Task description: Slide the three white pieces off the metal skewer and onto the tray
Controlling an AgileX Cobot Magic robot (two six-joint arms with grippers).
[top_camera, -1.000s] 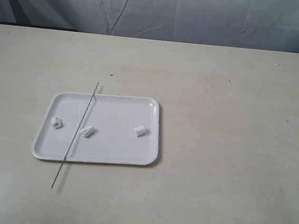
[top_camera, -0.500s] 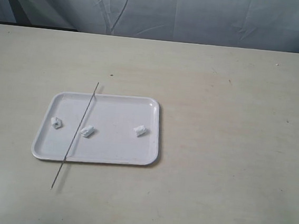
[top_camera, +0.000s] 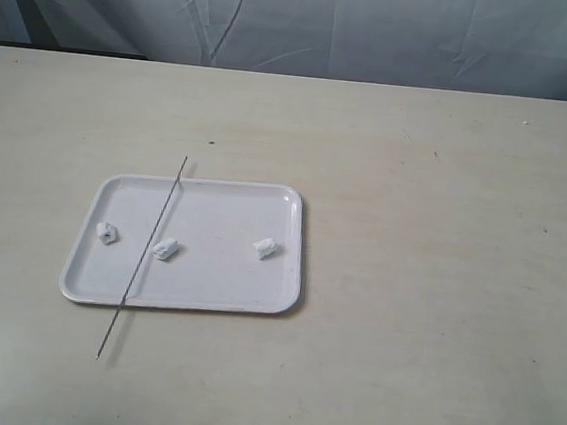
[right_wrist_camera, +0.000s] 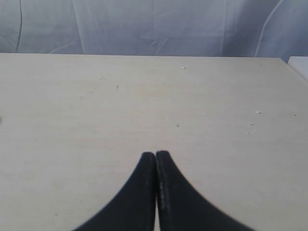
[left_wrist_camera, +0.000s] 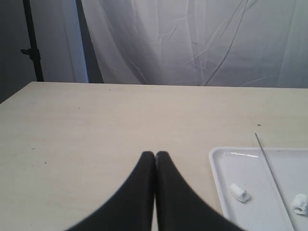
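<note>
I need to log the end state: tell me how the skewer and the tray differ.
The skewer is a thin grey rod; the tray is a broad white rectangle with a low rim. The skewer lies slantwise across the tray, both ends past the rim; the tray sits flat on the table. The skewer is bare; the tray holds all three pieces. Shared: both lie left of the table's middle in the exterior view.
</note>
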